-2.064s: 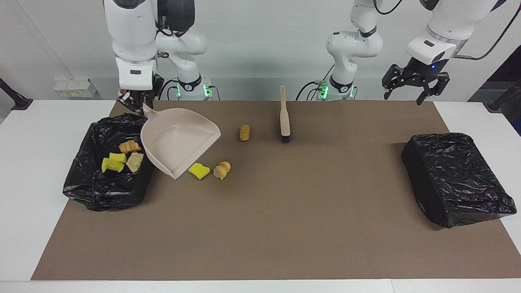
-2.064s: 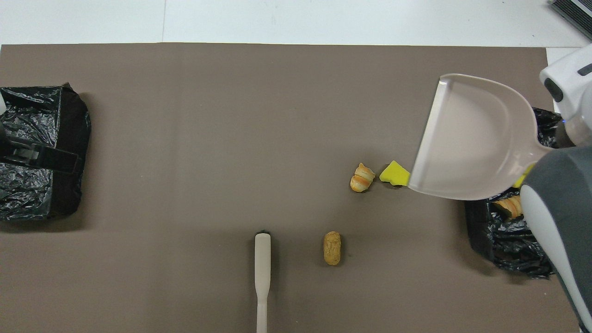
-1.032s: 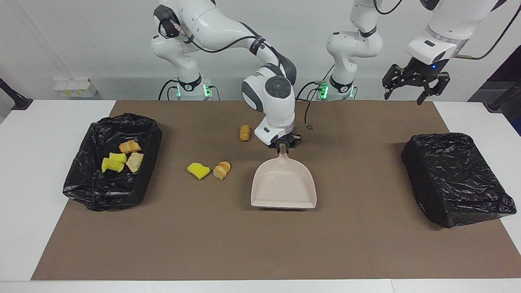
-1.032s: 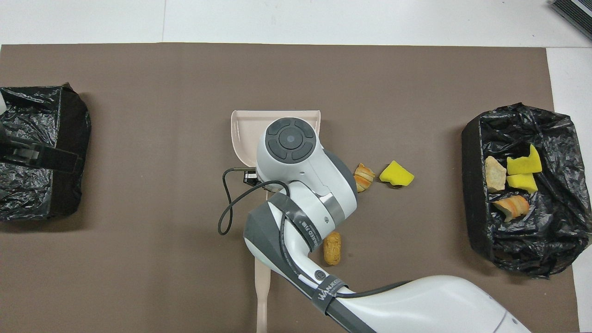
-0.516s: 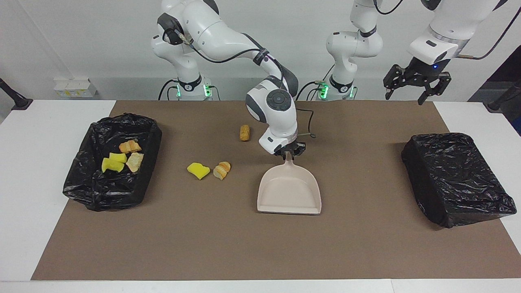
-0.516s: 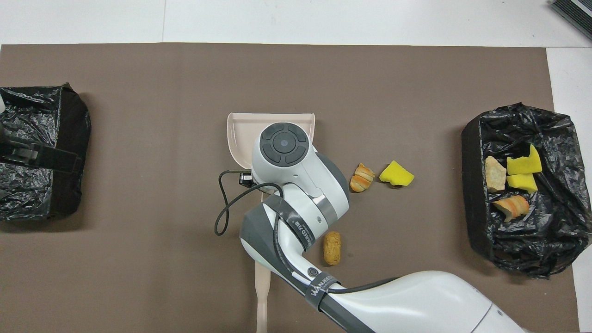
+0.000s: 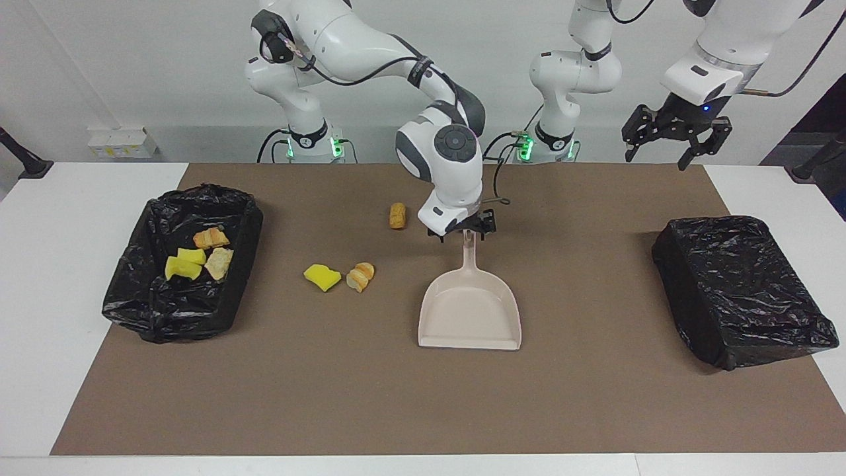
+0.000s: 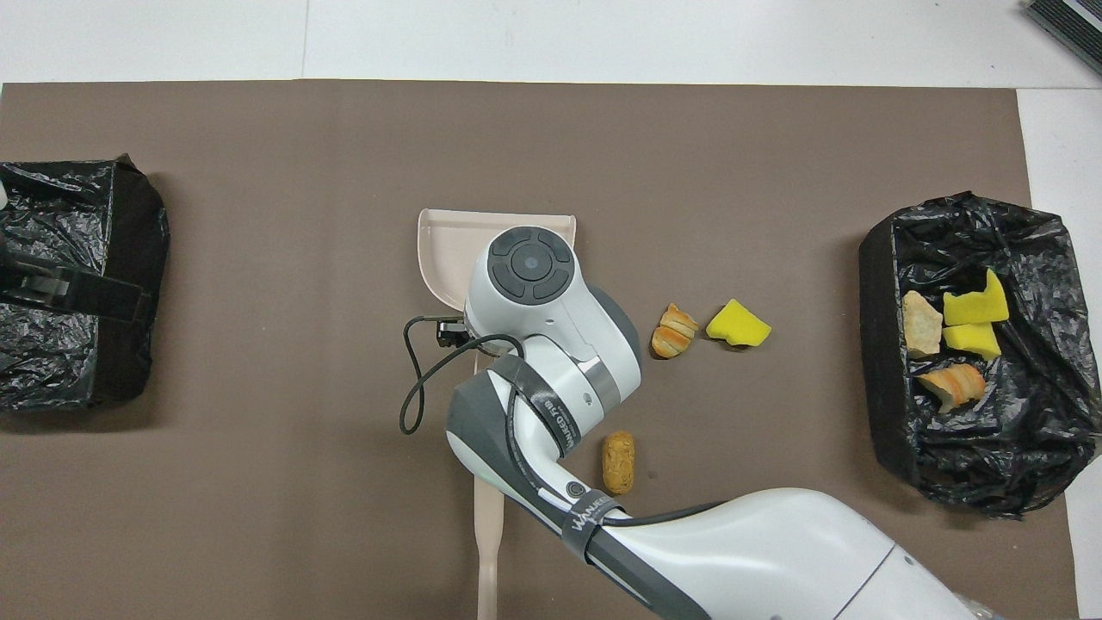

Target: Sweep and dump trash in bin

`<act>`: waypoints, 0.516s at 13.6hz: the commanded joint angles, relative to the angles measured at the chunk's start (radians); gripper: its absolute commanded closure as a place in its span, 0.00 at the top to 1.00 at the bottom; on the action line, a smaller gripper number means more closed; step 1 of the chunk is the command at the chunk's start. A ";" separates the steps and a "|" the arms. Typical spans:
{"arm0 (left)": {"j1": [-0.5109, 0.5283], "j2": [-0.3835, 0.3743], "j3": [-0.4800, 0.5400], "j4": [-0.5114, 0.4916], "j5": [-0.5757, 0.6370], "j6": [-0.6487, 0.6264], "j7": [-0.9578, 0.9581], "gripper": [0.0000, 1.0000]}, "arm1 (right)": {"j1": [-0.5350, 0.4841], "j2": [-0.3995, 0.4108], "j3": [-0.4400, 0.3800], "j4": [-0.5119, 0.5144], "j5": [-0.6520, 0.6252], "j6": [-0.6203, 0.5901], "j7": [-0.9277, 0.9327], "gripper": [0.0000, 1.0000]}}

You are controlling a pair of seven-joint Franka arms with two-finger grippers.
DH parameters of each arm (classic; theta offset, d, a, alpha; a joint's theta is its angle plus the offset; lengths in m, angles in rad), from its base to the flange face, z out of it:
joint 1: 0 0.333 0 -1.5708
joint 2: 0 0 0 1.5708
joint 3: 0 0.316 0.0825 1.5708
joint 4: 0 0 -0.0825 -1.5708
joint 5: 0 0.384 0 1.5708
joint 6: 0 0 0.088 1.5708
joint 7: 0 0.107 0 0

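Observation:
The beige dustpan (image 7: 470, 313) lies flat on the brown mat, its handle (image 7: 468, 254) pointing toward the robots. My right gripper (image 7: 462, 231) stands open at the handle's tip, fingers apart on either side. Three pieces of trash lie on the mat toward the right arm's end: a yellow sponge wedge (image 7: 322, 277), a bread piece (image 7: 361, 276) and a tan chunk (image 7: 397, 215). Several more lie in the black-lined bin (image 7: 173, 305) at that end. My left gripper (image 7: 674, 135) waits open in the air at its own end.
A beige brush handle (image 8: 487, 538) shows under the right arm, near the robots; its head is hidden. A second box wrapped in black bag (image 7: 740, 291) sits at the left arm's end. The brown mat (image 7: 423, 403) covers most of the white table.
The right arm brought the dustpan from over the bin and set it down mid-mat. Its gripper, shut on the handle before, has opened and drawn back to the handle's tip. The left arm has not moved.

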 commanded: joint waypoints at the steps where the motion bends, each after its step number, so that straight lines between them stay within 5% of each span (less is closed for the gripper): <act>1: -0.011 -0.003 0.007 0.010 -0.005 -0.013 -0.014 1.00 | -0.004 -0.128 0.000 -0.072 0.039 -0.135 -0.033 1.00; 4: -0.014 -0.003 0.007 0.010 -0.005 -0.018 -0.014 1.00 | 0.037 -0.278 0.000 -0.281 0.176 -0.090 -0.005 1.00; 7: -0.017 -0.003 0.001 0.010 -0.005 -0.010 -0.015 1.00 | 0.111 -0.447 0.000 -0.589 0.268 0.158 0.055 1.00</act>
